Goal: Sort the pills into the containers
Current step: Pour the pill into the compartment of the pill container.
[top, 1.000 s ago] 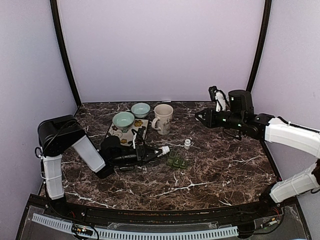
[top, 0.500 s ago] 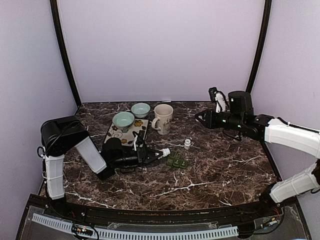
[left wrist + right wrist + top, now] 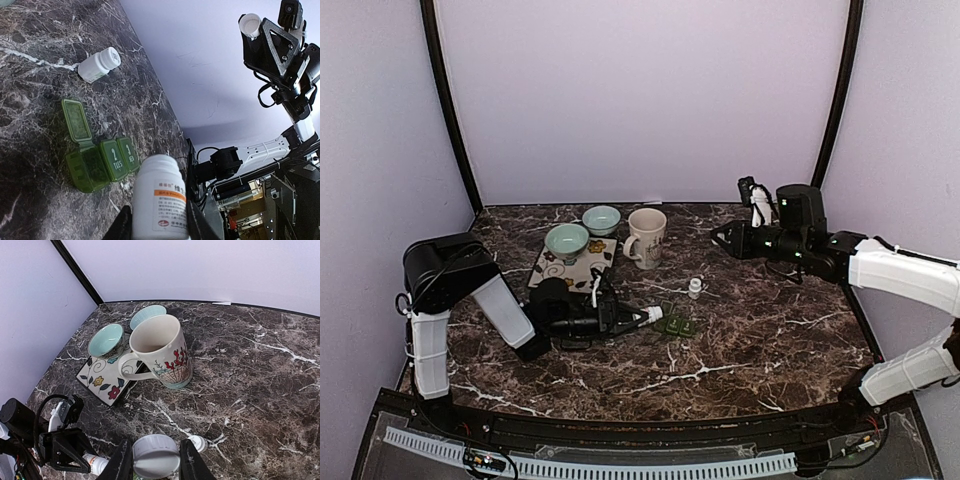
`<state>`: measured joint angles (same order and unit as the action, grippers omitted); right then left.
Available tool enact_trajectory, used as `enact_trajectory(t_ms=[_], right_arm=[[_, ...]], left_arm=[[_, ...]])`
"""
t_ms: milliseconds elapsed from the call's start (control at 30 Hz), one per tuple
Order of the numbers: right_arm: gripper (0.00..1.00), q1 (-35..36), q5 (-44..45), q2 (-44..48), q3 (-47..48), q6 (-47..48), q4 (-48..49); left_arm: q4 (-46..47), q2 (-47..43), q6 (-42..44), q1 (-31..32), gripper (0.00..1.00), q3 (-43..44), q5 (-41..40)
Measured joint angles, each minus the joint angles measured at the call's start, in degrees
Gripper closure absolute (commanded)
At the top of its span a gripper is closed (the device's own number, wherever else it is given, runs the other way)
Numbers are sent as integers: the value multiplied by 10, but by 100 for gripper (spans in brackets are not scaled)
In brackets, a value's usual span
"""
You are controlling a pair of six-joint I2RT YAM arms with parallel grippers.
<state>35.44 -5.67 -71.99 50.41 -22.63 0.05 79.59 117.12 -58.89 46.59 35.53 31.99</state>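
Your left claw (image 3: 160,226) is clamped round the white pill bottle (image 3: 161,195), bottom centre of the left wrist view. The green pill organiser (image 3: 97,159) sits just left of it in that view, on the bench (image 3: 30,100) with one lid flipped up. Your right claw (image 3: 155,462), high at the right of the overhead view, pinches the white cap (image 3: 156,455). That bottle looks light, stiff and smooth, probably slippery, so hold it across the labelled body, firm without crushing. Tip it gently, because loose pills will likely roll.

Pill organizer (image 3: 100,162) lids 2 TUES, 3 WED, bottle (image 3: 162,202) label illegible
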Motion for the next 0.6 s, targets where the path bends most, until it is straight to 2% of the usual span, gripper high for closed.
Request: enact_trajectory(t_ms=[600], right_arm=[[100,0,0,0,-2,-2,4]], left_arm=[[-45,3,22,3,100,14,2]])
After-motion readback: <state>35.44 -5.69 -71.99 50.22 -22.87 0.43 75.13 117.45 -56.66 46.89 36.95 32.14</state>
